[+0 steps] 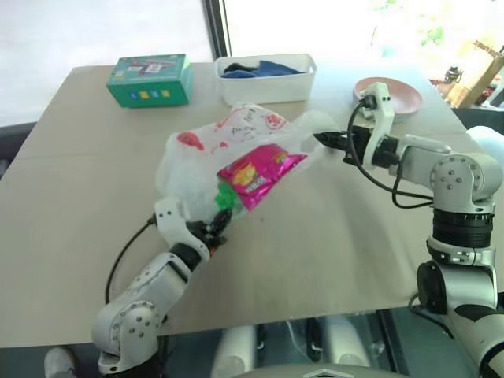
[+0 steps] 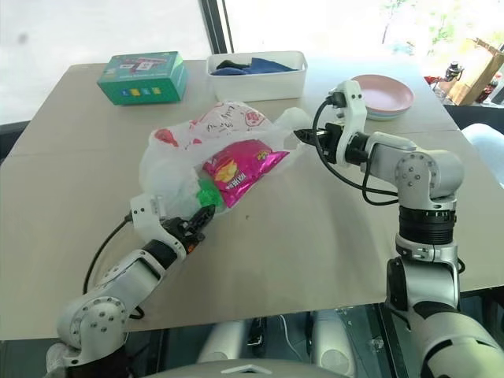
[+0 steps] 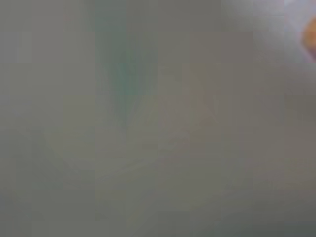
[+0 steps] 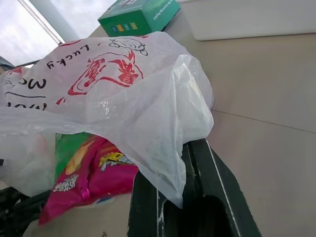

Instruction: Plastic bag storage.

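The plastic bag [image 1: 228,138] is translucent white with red marks and black letters. The snack packet [image 1: 258,172] is glossy magenta with yellow print. The box [image 1: 150,80] is green, the plate [image 1: 400,94] pink, the tray [image 1: 268,85] white.

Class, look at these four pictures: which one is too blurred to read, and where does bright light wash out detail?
Left wrist view: a grey smear throughout, nothing identifiable. Left and right eye views: the windows behind the table glare to white, yet the plastic bag stays legible. Right wrist view: sharp on the bag's red print, with washed-out window at the far edge.
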Controlling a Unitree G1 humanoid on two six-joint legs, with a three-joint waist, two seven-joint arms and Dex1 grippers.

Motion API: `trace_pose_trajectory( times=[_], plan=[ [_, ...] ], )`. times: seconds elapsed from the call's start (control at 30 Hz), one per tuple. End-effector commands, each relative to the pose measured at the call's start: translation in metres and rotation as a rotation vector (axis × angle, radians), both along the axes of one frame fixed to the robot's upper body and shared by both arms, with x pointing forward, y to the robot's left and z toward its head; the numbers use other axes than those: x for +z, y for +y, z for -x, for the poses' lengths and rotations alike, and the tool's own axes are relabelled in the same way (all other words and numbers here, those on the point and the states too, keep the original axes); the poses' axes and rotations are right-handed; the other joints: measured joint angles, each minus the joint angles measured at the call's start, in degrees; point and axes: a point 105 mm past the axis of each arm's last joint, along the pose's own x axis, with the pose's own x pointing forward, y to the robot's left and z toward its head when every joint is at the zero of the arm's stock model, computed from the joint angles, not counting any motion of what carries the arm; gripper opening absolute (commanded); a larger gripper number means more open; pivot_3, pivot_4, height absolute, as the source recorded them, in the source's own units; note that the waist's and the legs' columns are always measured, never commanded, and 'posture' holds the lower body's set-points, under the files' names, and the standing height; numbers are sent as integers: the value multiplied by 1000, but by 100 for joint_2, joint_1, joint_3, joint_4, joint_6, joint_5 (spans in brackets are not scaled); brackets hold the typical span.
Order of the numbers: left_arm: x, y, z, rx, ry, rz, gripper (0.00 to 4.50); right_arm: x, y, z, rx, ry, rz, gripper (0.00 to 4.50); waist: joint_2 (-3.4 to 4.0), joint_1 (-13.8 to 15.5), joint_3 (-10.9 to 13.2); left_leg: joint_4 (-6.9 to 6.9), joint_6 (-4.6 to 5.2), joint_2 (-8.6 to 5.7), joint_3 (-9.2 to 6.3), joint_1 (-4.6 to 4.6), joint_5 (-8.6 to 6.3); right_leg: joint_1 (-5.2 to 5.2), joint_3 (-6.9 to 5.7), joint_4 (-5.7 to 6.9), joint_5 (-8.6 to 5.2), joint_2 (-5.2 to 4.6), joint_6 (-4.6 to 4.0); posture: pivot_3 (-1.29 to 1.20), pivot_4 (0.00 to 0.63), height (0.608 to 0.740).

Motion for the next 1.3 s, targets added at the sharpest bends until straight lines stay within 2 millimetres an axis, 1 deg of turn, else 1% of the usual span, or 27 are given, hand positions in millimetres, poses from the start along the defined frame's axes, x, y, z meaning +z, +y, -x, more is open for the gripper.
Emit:
trace_pose_trajectory(
  times=[0.03,0.07,0.1,0.13,0.2,0.23,0.3,0.33,0.4,0.5,0.53,0.57,0.67,0.73,0.8,0.83,0.87,0.9,0.97,1.0,1.07,1.1,1.13,1.17,1.2,1.27,1.3],
  plan=[
    [28,20,-1,63,-113,113,43,12,-4,1,4,-32,-9,0,0,3,0,0,1,0,-2,0,0,0,-2,1,0,1,0,0,150,740],
    [36,24,0,68,-144,161,43,13,-5,0,5,-33,-15,0,0,3,0,0,1,0,-1,1,0,1,-2,1,0,2,0,0,150,740],
    [62,33,0,45,-244,254,43,22,-6,0,18,-43,-43,0,0,3,1,0,1,0,-1,1,0,1,-1,0,0,3,0,0,150,740],
    [81,40,2,24,-314,319,43,28,-6,-1,28,-50,-64,0,-4,2,4,2,1,0,0,1,0,1,-1,1,0,2,0,0,150,740],
    [135,54,11,-134,-466,448,43,54,-4,3,93,-89,-151,0,-12,3,15,9,0,6,-7,-2,0,0,-2,5,0,-4,-1,0,150,740],
    [151,58,16,-194,-501,452,43,64,-3,4,115,-103,-178,0,-20,0,21,13,-1,11,-10,-5,1,-2,-4,10,0,-5,-1,0,150,740],
    [189,74,11,-212,-582,470,43,90,-2,7,159,-136,-245,0,-13,1,18,14,-24,18,-11,-6,14,-8,-10,9,0,-1,-2,0,150,740],
    [208,77,8,-225,-623,458,43,104,-2,8,177,-153,-274,0,-13,15,18,12,-30,10,-8,-1,17,-1,-16,8,0,3,-2,0,150,740],
    [239,79,3,-249,-690,471,43,127,-3,11,202,-177,-318,0,-17,34,18,11,-30,-1,-11,2,17,10,-30,0,0,9,0,0,150,740],
    [277,80,-9,-263,-762,463,43,165,-9,13,211,-219,-372,0,-19,83,19,13,-20,-12,-11,1,12,21,-31,-8,2,12,5,0,150,740],
    [285,79,-15,-259,-767,442,43,176,-12,13,205,-228,-382,0,-19,103,19,10,-19,-15,-10,1,12,21,-30,-18,5,13,10,0,150,740],
    [291,78,-22,-247,-779,413,43,184,-15,13,194,-234,-385,0,-19,131,19,7,-16,-20,-9,0,10,22,-29,-20,5,12,11,0,150,740],
    [301,73,-35,-256,-799,399,43,196,-28,8,131,-227,-378,0,-21,152,18,-4,-15,-27,-8,-3,10,25,-29,-47,0,13,21,0,150,740],
    [301,72,-37,-284,-799,422,43,191,-36,3,76,-211,-334,0,-21,148,18,-12,-12,-27,-9,-12,7,27,-33,-72,0,13,30,0,150,740],
    [288,68,-40,-310,-758,390,43,173,-37,2,57,-169,-281,0,-23,131,17,-18,-4,-27,-3,-19,1,23,-29,-82,-1,9,32,0,150,740],
    [277,63,-40,-326,-735,335,43,160,-35,2,47,-161,-225,0,-23,114,17,-24,-3,-26,-2,-20,0,23,-30,-83,0,9,33,0,150,740],
    [259,55,-41,-352,-686,307,43,146,-34,4,48,-140,-198,0,-23,95,16,-30,-2,-25,2,-20,-1,23,-29,-83,0,6,35,0,150,740],
    [239,41,-37,-411,-639,256,43,133,-34,4,31,-123,-177,0,-24,66,13,-39,-2,-25,7,-17,-1,24,-27,-84,1,4,38,0,150,740],
    [202,18,-23,-527,-549,205,542,116,-34,5,6,-109,-156,0,-23,29,13,-65,-2,-27,13,-6,-1,28,-23,-90,-4,-6,46,0,150,740],
    [185,10,-19,-557,-507,168,739,109,-36,5,-15,-114,-145,0,-23,7,14,-72,-3,-28,14,-8,-1,23,-24,-92,-5,-8,47,0,150,740],
    [166,1,-13,-581,-464,129,1775,96,-39,4,-60,-111,-105,0,-19,-5,18,-80,-5,-27,14,-7,0,20,-25,-93,-6,-8,48,0,150,740],
    [157,-3,-11,-591,-445,105,2013,85,-42,6,-78,-106,-64,0,-20,2,19,-80,-5,-27,15,-9,0,18,-26,-93,-6,-7,48,0,150,740],
    [147,-8,-9,-600,-426,66,2623,73,-44,7,-92,-102,-14,0,-21,5,19,-79,-14,-26,11,-13,6,11,-28,-94,-6,-3,48,0,150,740],
    [136,-11,-6,-604,-400,59,2977,53,-49,11,-114,-90,74,0,-19,16,18,-77,-15,-26,11,-5,6,14,-26,-96,-8,-4,46,0,150,740],
    [119,-15,-3,-613,-361,-31,3547,29,-52,20,-106,-65,153,0,-20,29,12,-78,-17,-27,12,1,7,16,-25,-100,-8,-4,47,0,150,740],
    [93,-21,1,-618,-313,-166,4444,-13,-53,42,-68,-11,275,0,-32,59,-17,-85,-17,-27,4,16,6,41,-32,-119,-9,-4,47,0,150,740],
    [84,-21,0,-608,-302,-217,4444,-28,-51,54,-42,-6,311,0,-30,82,-17,-89,-17,-28,5,27,5,50,-30,-122,-9,-3,47,0,150,740]
  ],
)
